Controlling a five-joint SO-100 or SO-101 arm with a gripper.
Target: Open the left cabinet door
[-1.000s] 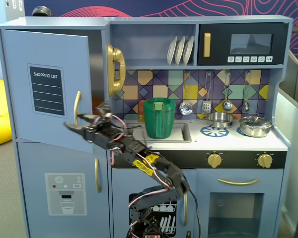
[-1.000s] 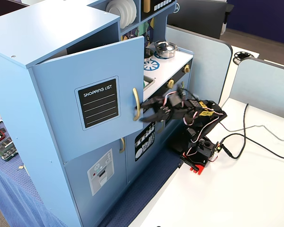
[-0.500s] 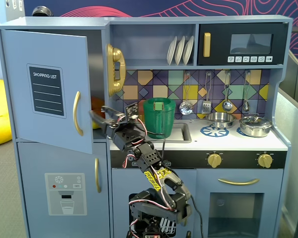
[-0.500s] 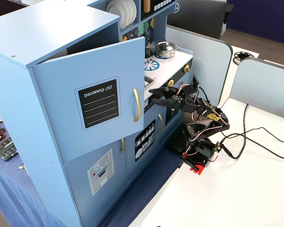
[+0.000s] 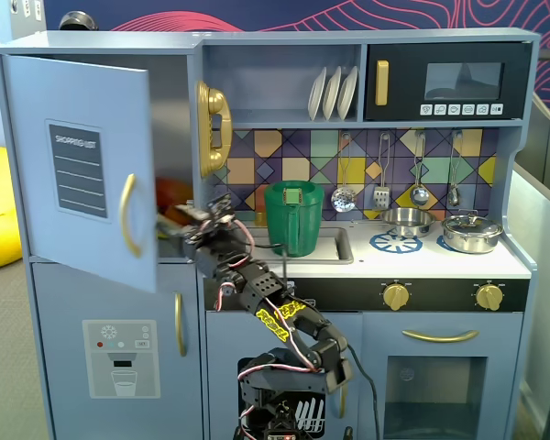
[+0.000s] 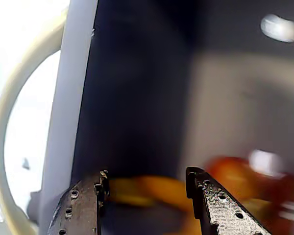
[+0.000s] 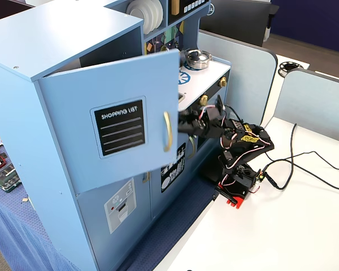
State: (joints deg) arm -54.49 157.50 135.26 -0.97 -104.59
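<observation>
The left cabinet door [image 5: 73, 156], blue-grey with a black "SHOPPING LIST" panel and a curved gold handle [image 5: 126, 215], stands swung partly open; it also shows in the other fixed view [image 7: 113, 124]. My gripper [image 5: 176, 225] is open and empty, reaching past the door's free edge into the cabinet opening, behind the door [image 7: 183, 125]. In the wrist view the door's edge [image 6: 68, 98] and handle [image 6: 10, 122] are on the left, and my gripper [image 6: 147, 181] has its left finger close beside that edge. Blurred orange and red things [image 6: 152, 188] lie inside the cabinet.
Below is the blue door with a water-dispenser graphic [image 5: 119, 357]. A gold phone [image 5: 213, 128] hangs right of the opening; a green pitcher [image 5: 293, 217] stands in the sink. Pots [image 5: 472, 232] sit on the stove. My arm's base [image 7: 237, 192] and cables [image 7: 305, 164] are on the white table.
</observation>
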